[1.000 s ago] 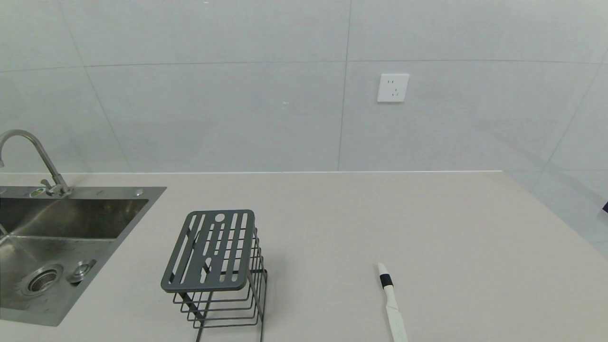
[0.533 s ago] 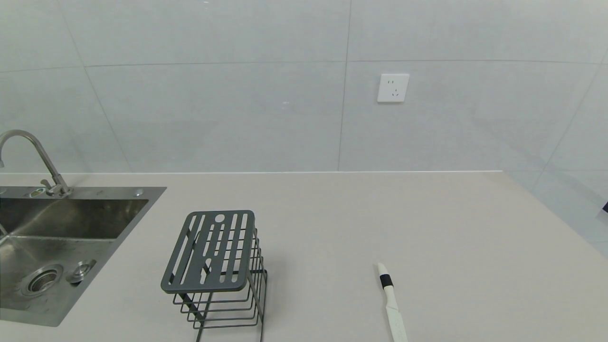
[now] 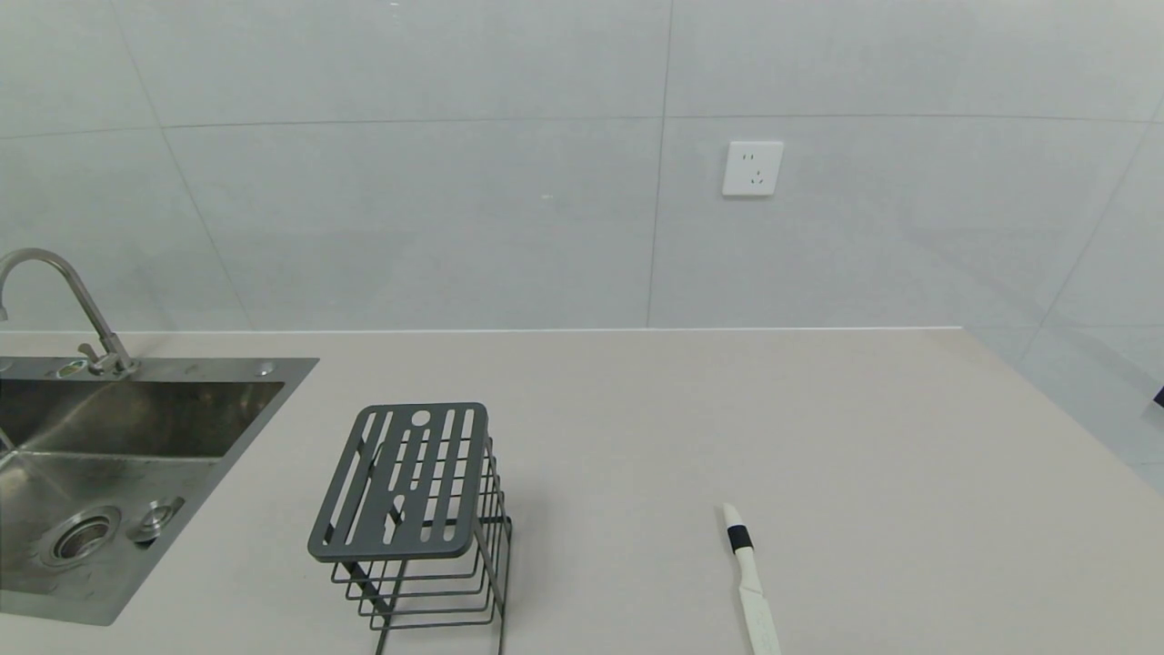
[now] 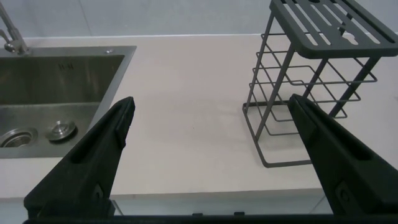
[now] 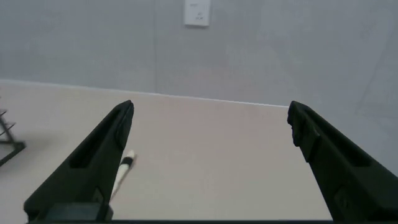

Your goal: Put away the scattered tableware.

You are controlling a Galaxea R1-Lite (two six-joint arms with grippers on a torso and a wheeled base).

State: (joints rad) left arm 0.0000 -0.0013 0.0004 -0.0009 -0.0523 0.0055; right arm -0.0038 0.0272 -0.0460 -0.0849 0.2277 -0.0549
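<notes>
A white knife (image 3: 751, 582) with a black band on its handle lies flat on the beige counter at the front right; its handle end (image 5: 124, 169) lies beyond my right gripper. A dark wire rack (image 3: 411, 509) with a slotted top stands on the counter to the knife's left, also in the left wrist view as the rack (image 4: 314, 81). My left gripper (image 4: 211, 118) hangs open near the counter's front edge, between the sink and the rack, holding nothing. My right gripper (image 5: 210, 121) hangs open and bare above the counter, short of the knife.
A steel sink (image 3: 136, 432) with a curved faucet (image 3: 64, 291) is set in the counter at the left. A tiled wall with a white socket (image 3: 752, 168) backs the counter. The counter's right edge (image 3: 1055, 409) drops off to the floor.
</notes>
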